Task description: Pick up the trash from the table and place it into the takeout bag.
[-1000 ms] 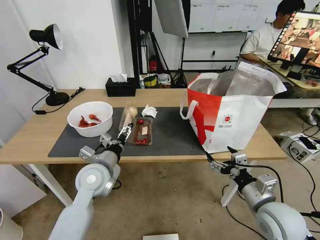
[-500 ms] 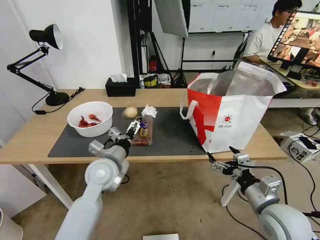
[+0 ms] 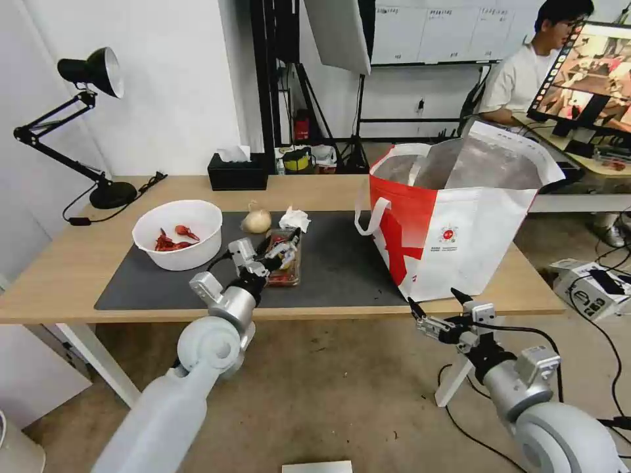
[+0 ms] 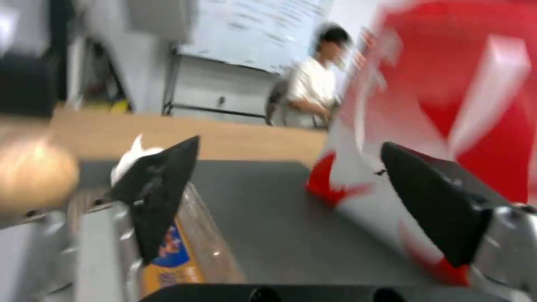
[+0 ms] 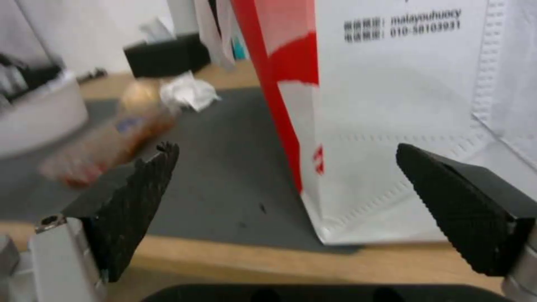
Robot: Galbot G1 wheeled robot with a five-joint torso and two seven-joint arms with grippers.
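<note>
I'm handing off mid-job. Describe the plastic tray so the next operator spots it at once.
On the dark mat, look between the white bowl and the takeout bag. The tray lies flat there, just in front of the onion-like lump and crumpled tissue, with the open left gripper over it. It is clear plastic, long and shallow, with red scraps inside.

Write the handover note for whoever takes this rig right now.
Left pincer: open, low over the clear plastic tray on the grey mat, gripping nothing.
Right pincer: open, idle at the table's front edge before the takeout bag.
On the table: white bowl with red shells, onion-like lump, crumpled tissue, the tray, the labelled plastic packet on it.
Done: no item can be seen in the bag.
Left: all five items to bag.
</note>
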